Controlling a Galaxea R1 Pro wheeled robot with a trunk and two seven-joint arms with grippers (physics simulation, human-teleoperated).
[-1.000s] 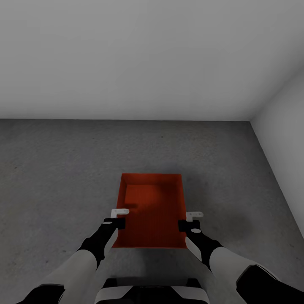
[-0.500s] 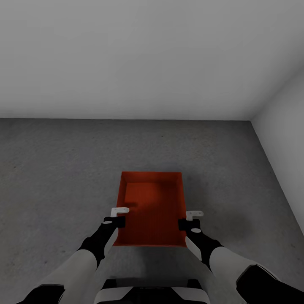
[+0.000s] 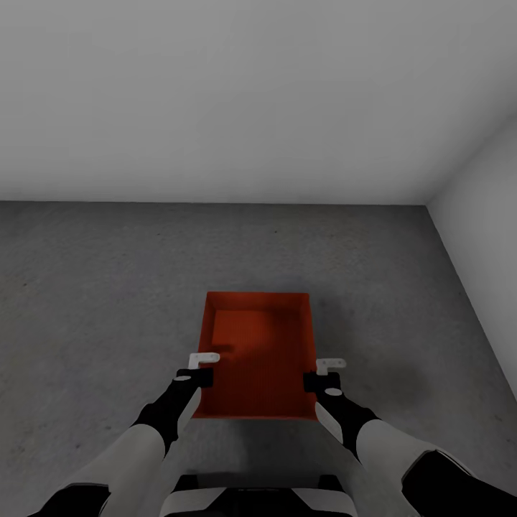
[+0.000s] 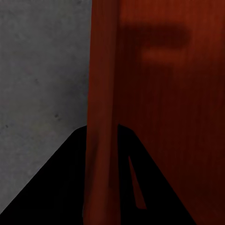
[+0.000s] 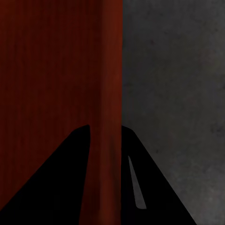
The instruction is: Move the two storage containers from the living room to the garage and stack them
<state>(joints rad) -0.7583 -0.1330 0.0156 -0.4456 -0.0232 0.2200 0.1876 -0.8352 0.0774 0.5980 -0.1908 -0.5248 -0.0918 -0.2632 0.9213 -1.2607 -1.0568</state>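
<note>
While the left gripper [image 3: 204, 368] pinches the left wall of the storage container [image 3: 258, 352], this tub hangs low over the grey floor [image 3: 93, 301] of the garage, and the right gripper [image 3: 322, 373] pinches its right wall. I judge that setting it down and fetching the second one remain.

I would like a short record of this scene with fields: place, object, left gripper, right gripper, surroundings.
place: grey concrete floor, white walls
object: one orange-red container, open side up, empty
left gripper: fingers astride the container's left wall, shut on it
right gripper: fingers astride the right wall, shut on it
surroundings: room corner at the far right
</note>
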